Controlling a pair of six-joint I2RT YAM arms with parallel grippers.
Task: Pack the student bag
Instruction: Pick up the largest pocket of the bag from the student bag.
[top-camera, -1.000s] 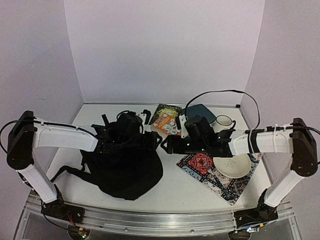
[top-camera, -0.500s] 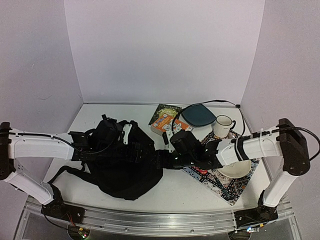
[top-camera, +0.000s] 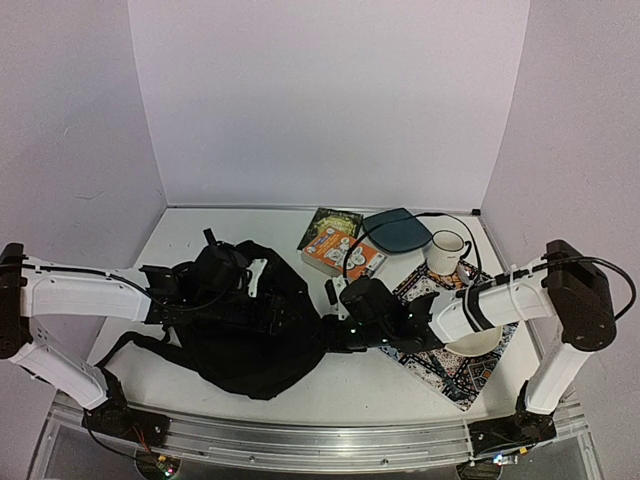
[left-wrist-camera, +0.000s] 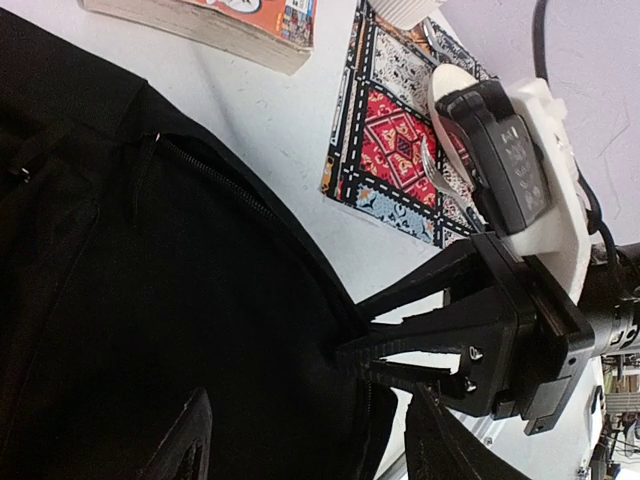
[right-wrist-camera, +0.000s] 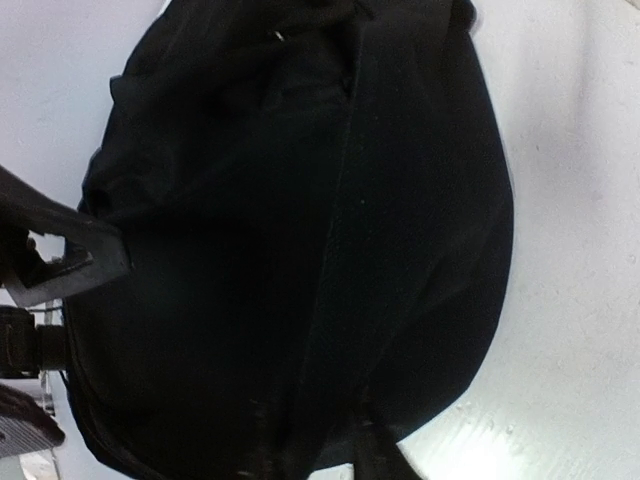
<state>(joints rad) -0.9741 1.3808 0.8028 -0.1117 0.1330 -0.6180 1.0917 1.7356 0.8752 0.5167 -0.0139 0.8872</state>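
No legible text in any view.
- Orange book: cover carries print, but it is too small and blurred from the top camera. The left wrist view shows only its edge, with the lettering cut off.
- Green book behind it: cover art only, title unreadable.
- Mug: any marking is too small to tell.
- Bag: plain black fabric, no tag or logo can be made out.
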